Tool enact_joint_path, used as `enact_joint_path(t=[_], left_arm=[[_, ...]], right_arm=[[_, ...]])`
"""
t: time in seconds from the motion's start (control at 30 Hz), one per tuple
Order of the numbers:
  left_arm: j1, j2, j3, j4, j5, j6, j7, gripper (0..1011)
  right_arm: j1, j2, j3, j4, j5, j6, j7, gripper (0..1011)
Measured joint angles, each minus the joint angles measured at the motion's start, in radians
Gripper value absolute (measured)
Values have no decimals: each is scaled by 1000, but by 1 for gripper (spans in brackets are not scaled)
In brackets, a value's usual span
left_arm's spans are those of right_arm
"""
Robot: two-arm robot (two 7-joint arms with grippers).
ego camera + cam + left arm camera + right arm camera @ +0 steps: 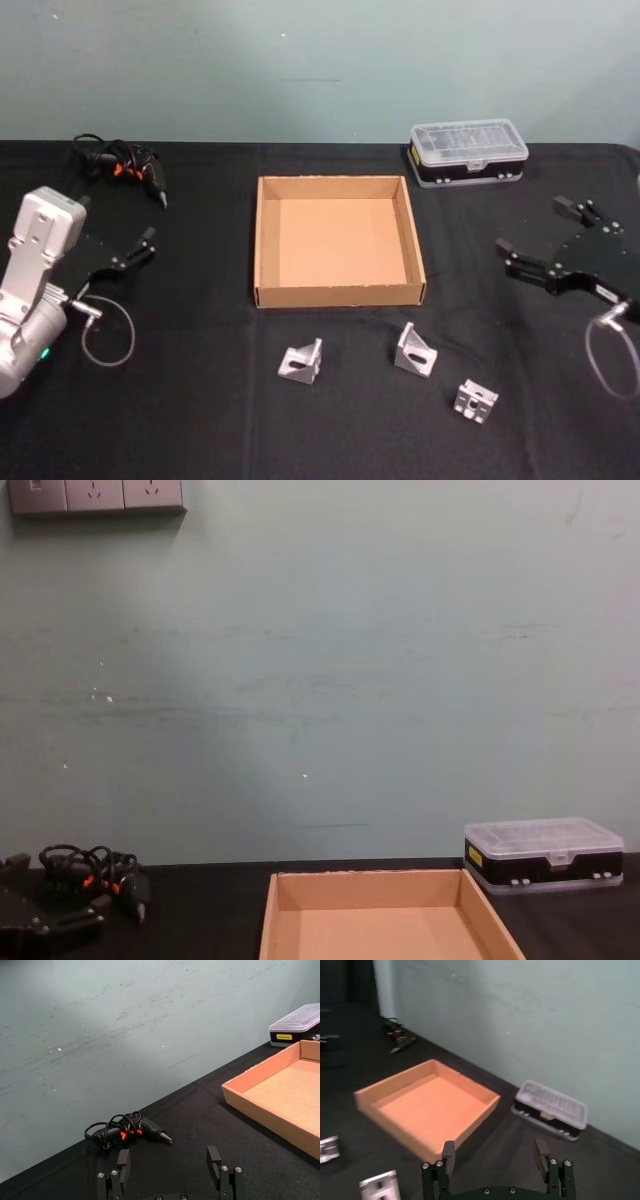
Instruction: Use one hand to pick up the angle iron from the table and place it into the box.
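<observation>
both grippers apart from the parts, angle irons on the surface (190, 420)
left gripper (118, 262) was positioned above the surface left of the box (265, 240), jaws spread. left angle iron (300, 362), middle angle iron (414, 350) and right angle iron (475, 401) lay in front of the box, none touching it. right gripper (535, 228) was positioned right of the box, jaws spread.

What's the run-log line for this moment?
tan cardboard box: empty | three silver metal angle irons: on black table, ungripped | left black two-finger gripper: open, left of box | right gripper: open, right of box
</observation>
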Motion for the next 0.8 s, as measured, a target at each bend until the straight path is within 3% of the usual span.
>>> enact_joint_path(t=[0.07,0.37,0.57,0.8], left_arm=[[0,0,0,0,0,0,0,1000],[0,0,0,0,0,0,0,1000],[0,0,0,0,0,0,0,1000],[0,0,0,0,0,0,0,1000]], right_arm=[[-25,27,30,-33,43,36,35,1002],[-104,104,113,-124,147,123,161,1002],[-130,143,121,-146,195,180,236,1000],[-135,178,86,-139,230,222,281,1000]])
